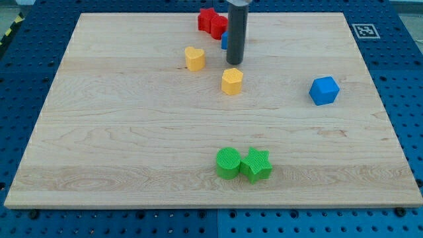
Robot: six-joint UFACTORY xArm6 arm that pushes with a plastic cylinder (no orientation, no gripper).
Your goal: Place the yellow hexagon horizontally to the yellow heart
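My tip just behind yellow hexagon (apart), yellow heart left.

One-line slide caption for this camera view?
My tip stands just behind the yellow hexagon block, right of the yellow heart block, on the wooden board.

Pale, matt wooden board with visible grain; ridged, plastic-looking green cylinder; smooth dark rod.

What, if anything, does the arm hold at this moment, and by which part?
Nothing is held. The arm ends in a bare rod; my tip stands just above the yellow hexagon in the view, to the right of the yellow heart, apart from both.
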